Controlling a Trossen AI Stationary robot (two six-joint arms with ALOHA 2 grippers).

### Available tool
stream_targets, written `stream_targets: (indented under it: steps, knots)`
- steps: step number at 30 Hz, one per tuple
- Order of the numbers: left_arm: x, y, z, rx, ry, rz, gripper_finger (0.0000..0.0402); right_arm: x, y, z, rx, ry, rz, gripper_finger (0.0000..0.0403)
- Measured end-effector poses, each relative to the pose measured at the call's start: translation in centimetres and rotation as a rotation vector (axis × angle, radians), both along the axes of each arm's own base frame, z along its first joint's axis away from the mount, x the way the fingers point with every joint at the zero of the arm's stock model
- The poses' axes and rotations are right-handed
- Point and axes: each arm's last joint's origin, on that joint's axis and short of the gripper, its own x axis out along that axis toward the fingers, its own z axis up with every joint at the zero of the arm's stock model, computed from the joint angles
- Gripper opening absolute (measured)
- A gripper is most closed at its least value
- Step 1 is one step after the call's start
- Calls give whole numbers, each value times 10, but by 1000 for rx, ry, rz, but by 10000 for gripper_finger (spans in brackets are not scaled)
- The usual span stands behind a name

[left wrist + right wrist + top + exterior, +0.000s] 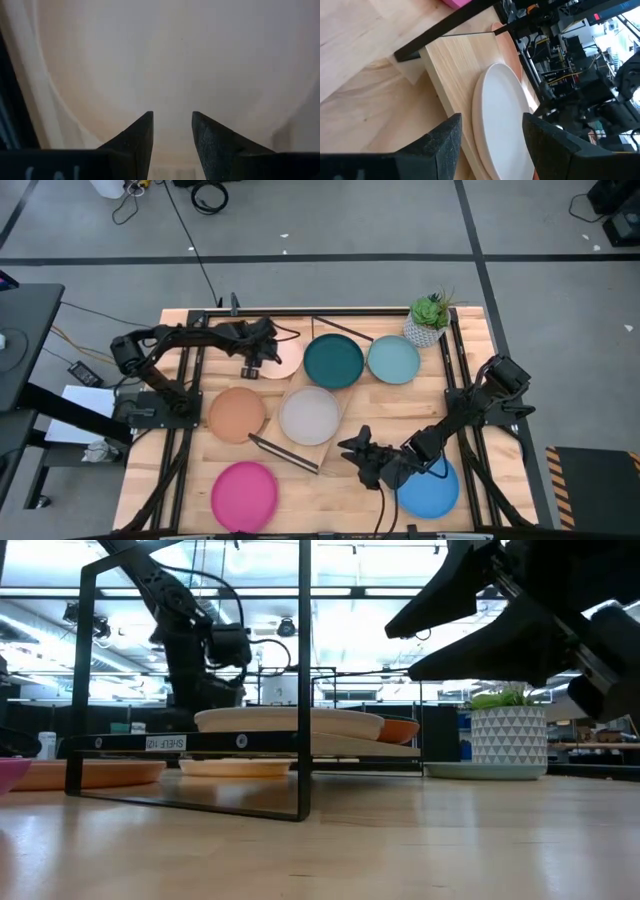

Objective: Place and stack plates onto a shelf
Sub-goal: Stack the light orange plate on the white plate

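Observation:
The shelf (335, 442) is a light board in a black wire frame, lying slantwise mid-table. A pale cream plate (310, 415) (500, 115) lies flat on its near half, and the dark teal plate (333, 361) sits at its far end. A tan plate (285, 365) lies on the table left of the teal one. My left gripper (262, 358) (171, 114) hovers open right over it, fingers pointing down. My right gripper (348, 450) (492, 119) (400, 655) is open, level, above the table off the shelf's near right side, facing the cream plate.
An orange plate (237, 414) lies left of the shelf, a pink plate (244, 496) by the near edge and a bright blue plate (430, 488) under my right arm. A light blue plate (393, 359) and a potted plant (428, 320) are at the far right.

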Motion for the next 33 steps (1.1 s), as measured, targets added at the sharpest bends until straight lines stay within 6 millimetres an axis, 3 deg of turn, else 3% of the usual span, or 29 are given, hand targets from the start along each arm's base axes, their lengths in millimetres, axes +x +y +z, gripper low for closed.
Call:
stream_targets:
  steps: [7, 14, 27, 33]
  knots:
    - [-12, -15, 27, -115, 26, -102, 142, 3, -4, 0, -1, 7, -7, 214]
    - [-18, -25, 4, -142, 85, -235, 142, 4, -5, 0, 24, 10, 17, 206]
    - [-20, -28, -5, -62, 114, -288, 139, 4, -4, 0, 29, 12, 25, 198]
    - [-20, -28, -5, -61, 111, -287, 70, 4, -3, 0, 30, 13, 29, 198]
